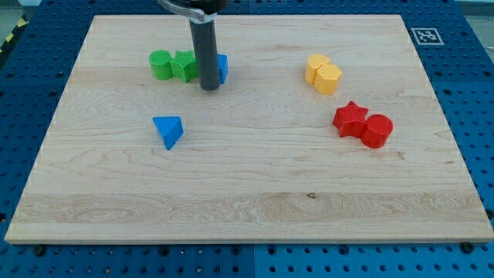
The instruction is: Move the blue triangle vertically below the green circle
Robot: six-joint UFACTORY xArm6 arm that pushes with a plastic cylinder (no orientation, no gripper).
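one blue triangle (168, 130) alone below green circle (160, 65), my tip (209, 88) hiding perhaps a blue block (222, 68), no fingers

View count: one camera view only, so no shared region with another.
Position: above and in front of the worktop (255, 208), beyond its 6 o'clock edge.
Facing: tilted down toward 12 o'clock; the far edge looks narrower.
Nearness: moderate; nearly the whole board fits.
Margins: blue perforated base (463, 93) at 3, 6, 9 o'clock.

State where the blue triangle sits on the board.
The blue triangle lies left of centre, alone, below the green circle and my tip.
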